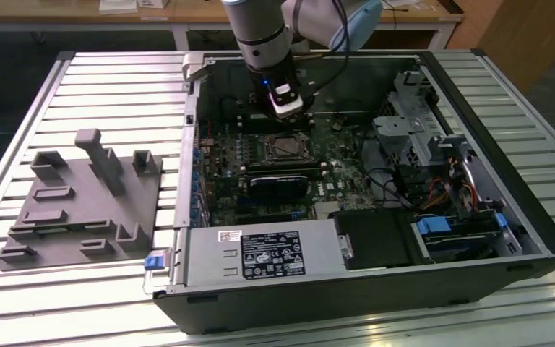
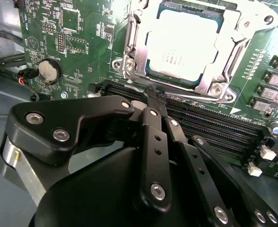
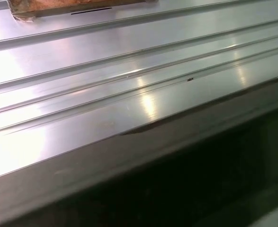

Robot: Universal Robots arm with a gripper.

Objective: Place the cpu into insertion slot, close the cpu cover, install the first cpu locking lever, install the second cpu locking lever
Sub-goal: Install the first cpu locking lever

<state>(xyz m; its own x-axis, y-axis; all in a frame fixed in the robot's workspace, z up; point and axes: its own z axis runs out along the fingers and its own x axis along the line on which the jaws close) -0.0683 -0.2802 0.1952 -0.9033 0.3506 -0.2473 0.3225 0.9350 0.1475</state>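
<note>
In the second wrist view the cpu (image 2: 183, 45) lies flat in the insertion slot (image 2: 153, 75), its pale metal top facing up. The silver cpu cover (image 2: 135, 52) lies down around it as a frame. I cannot tell how the locking levers stand. My gripper (image 2: 156, 94) is shut with nothing between its black fingers. Its tips hover over the memory slots beside the socket's edge. In the exterior view the gripper (image 1: 287, 112) hangs inside the open computer case, just behind the insertion slot (image 1: 283, 148).
Long black memory slots (image 2: 214, 123) run beside the socket, and a coin battery (image 2: 49, 70) sits on the green board. A power supply (image 1: 258, 253) and drive cages (image 1: 422, 137) crowd the case. A grey fixture tray (image 1: 75, 210) lies on the slatted table (image 3: 129, 56) at the exterior view's left.
</note>
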